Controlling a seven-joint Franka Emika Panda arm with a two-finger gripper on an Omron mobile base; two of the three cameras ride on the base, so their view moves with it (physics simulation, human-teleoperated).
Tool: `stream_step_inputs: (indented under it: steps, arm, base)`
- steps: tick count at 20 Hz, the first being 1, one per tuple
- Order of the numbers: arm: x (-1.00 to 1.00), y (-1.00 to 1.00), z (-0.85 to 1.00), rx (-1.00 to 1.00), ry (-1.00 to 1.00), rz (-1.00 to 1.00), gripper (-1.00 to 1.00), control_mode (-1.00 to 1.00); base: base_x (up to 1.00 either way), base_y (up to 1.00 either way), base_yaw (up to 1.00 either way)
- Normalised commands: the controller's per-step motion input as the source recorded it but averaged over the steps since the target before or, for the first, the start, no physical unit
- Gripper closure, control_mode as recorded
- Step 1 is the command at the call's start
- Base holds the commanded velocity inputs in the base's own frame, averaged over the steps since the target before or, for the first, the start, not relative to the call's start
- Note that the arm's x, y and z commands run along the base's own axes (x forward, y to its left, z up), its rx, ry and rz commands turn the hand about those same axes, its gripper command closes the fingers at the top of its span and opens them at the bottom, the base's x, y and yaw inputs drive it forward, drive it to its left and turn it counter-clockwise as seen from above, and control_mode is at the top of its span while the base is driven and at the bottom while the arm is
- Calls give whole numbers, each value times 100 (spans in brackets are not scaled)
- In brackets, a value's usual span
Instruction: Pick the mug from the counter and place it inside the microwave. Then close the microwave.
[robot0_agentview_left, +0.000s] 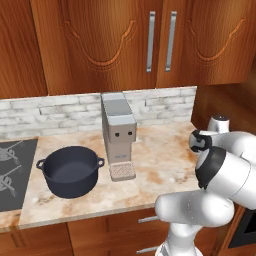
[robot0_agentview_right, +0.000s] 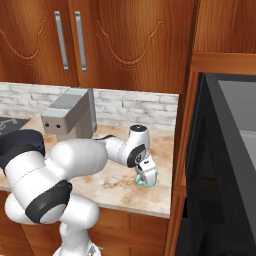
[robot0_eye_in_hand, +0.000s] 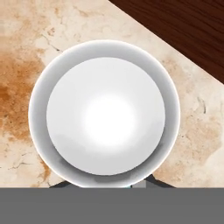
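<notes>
The small teal mug (robot0_agentview_right: 142, 183) stands on the marbled counter (robot0_agentview_right: 112, 182) near its front right corner. My gripper (robot0_agentview_right: 146, 175) reaches down onto it from above, its fingers still apart at the mug's rim. The hand view looks straight down into the mug's white inside (robot0_eye_in_hand: 105, 116), and a dark fingertip (robot0_eye_in_hand: 158, 183) just shows at the near rim. The black microwave (robot0_agentview_right: 235, 115) is built in at the right, its door (robot0_agentview_right: 199, 150) swung open toward the counter. In the left base view my own elbow covers the hand.
A dark two-handled pot (robot0_agentview_left: 70, 171) sits on the counter's left part beside a stovetop (robot0_agentview_left: 12, 170). A grey coffee machine (robot0_agentview_left: 119, 134) stands against the brick backsplash. Wooden wall cabinets (robot0_agentview_left: 150, 40) hang above.
</notes>
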Motion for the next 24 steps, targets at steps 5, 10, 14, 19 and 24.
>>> stream_step_inputs:
  steps: [5,10,14,19,24]
  arm:
    - [-29,19,28,0,-2,15,100,-100]
    - [-54,25,52,0,-1,24,100,-100]
    - [-34,40,57,0,0,23,100,-100]
    - [-9,63,42,0,0,20,100,-100]
    - [-6,78,28,0,0,20,100,-100]
  base:
    - [0,0,0]
    - [0,0,0]
    - [0,0,0]
    - [0,0,0]
    - [0,0,0]
